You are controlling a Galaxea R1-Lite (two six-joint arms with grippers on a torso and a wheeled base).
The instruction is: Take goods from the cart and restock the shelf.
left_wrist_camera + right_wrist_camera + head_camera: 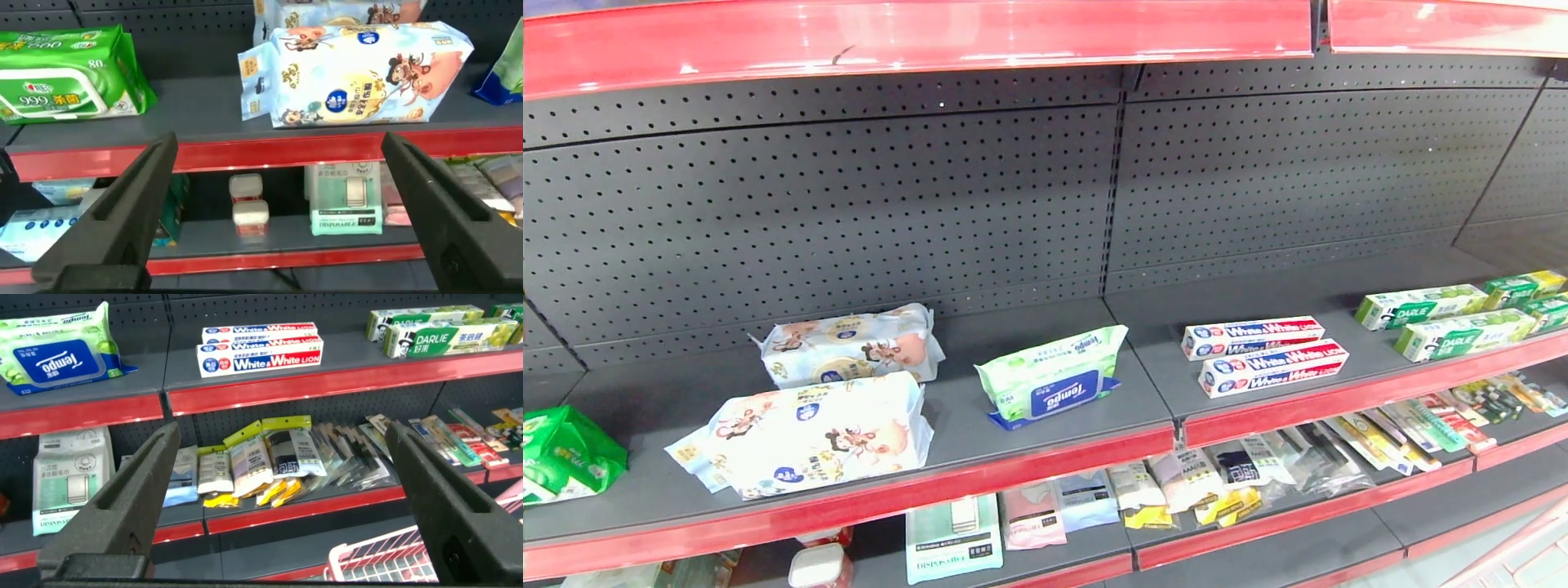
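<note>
Both grippers hang in front of the shelf, below its middle board. My left gripper (279, 147) is open and empty, facing a white cartoon-print wipes pack (359, 73) at the board's red front edge. My right gripper (283, 433) is open and empty, level with the lower shelf's hanging sachets (261, 461). The middle board (980, 425) holds two cartoon-print packs (817, 433), a green-and-white wipes pack (1049, 380), two red-and-white toothpaste boxes (1270, 355) and green toothpaste boxes (1454, 318). A pink wire cart rim (392, 555) lies below the right gripper.
A green wipes pack (564, 457) sits at the far left of the board. The lower shelf carries sachets (1184, 482), toothbrush packs (1388, 433), a pale green pack (952, 539) and a small white jar (249, 214). Bare board lies behind and between the goods.
</note>
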